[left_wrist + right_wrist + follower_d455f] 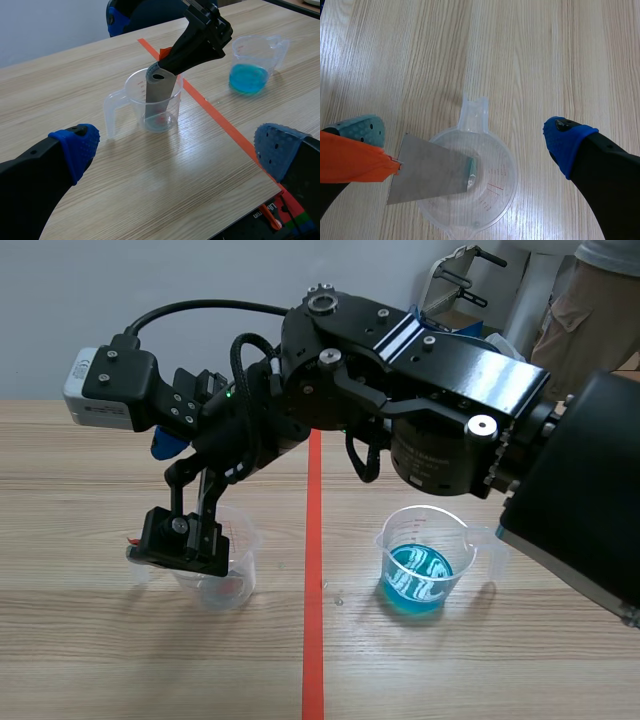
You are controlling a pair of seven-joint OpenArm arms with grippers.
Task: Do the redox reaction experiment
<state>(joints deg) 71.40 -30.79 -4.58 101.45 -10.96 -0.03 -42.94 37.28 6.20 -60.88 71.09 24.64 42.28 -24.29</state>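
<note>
Nearest the lens, the right arm (430,370) fills much of the scene view. It comes in from the right and extends past the red tape line (313,640) over the left half of the wooden counter (520,670). Beyond the counter's far right corner stands a person (590,310), seen only in part.

The left tool (180,150) hangs released over the counter, facing the 2 jugs — its 2 blue pads (80,145) are wide apart with nothing between them. The right tool (185,540) sits right over the clear jug (131,97), also released. In its own wrist view the grey-green pad (362,129) and the blue pad (565,142) stand well apart on either side of the jug, clamping nothing.

The clear jug, with handle and spout, stands just left of the tape line. The second jug (425,525) stands right of the line, well apart from the first, with blue liquid (418,580) in its lower part.

A grey metal sheet (430,170) leans tilted in the clear jug — lower end inside, upper end out over the rim. Its top corner touches an orange piece (350,160) on the finger with the grey-green pad. I cannot tell whether that piece holds the sheet.
</note>
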